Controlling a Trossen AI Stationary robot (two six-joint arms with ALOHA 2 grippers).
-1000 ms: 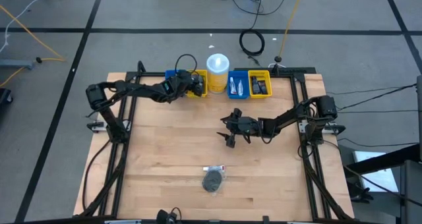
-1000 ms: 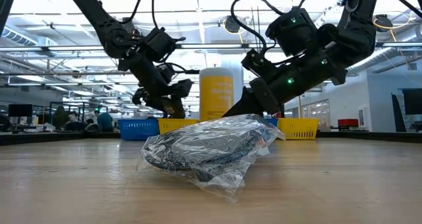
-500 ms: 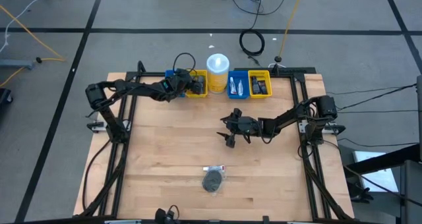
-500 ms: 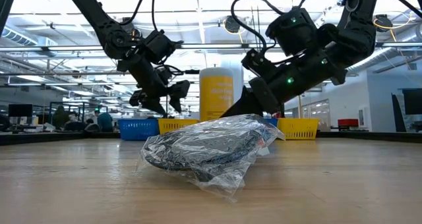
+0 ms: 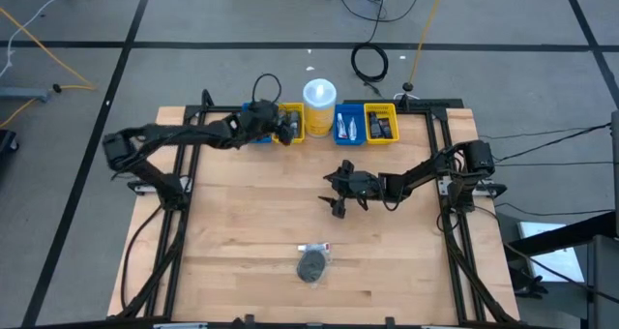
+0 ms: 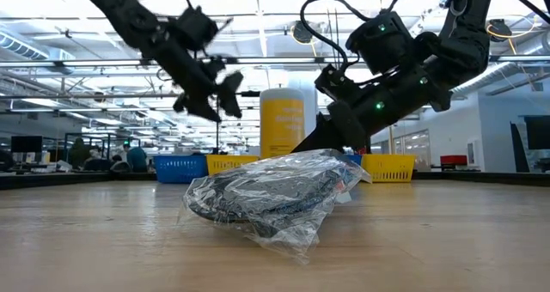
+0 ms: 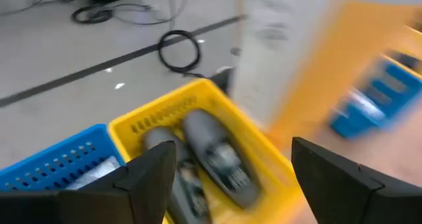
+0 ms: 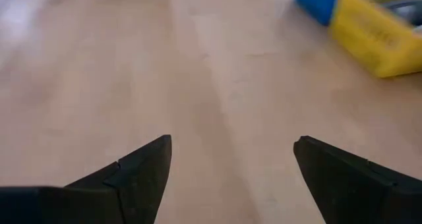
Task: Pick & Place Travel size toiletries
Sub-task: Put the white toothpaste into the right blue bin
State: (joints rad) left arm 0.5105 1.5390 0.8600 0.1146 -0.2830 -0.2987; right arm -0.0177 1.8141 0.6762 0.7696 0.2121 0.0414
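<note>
While I looked straight down from above, my left tool (image 5: 287, 128) hung over the yellow plastic bin (image 5: 292, 122) at the far edge of the pale wooden bench (image 5: 242, 232), next to the tall yellow cup with a white lid (image 5: 319, 103). My right tool (image 5: 338, 195) hovered near the middle of the bench, empty. A round dark grey disc in clear wrap (image 5: 312, 262) lay toward the near edge, well apart from both tools. On the other side of the cup sat a blue plastic bin (image 5: 349, 124) and a second yellow bin (image 5: 382, 122), each with small items inside.

From bench height, the wrapped disc (image 6: 271, 197) filled the foreground, lying flat in its crinkled film. My left tool (image 6: 210, 90) was raised above the bins, and my right tool (image 6: 331, 133) was low behind the disc, not touching it.

Through my left wrist camera, my two dark fingers (image 7: 148, 178) stood apart with nothing between them, above the yellow bin (image 7: 155, 115), where dark grey toiletry items (image 7: 214, 155) lay; I could not tell exactly what they were. A blue bin (image 7: 56, 165) sat just beside it.

Through my right wrist camera, my fingers (image 8: 142, 168) stood wide apart over bare wood, with the blue and yellow bins at the far corner.
</note>
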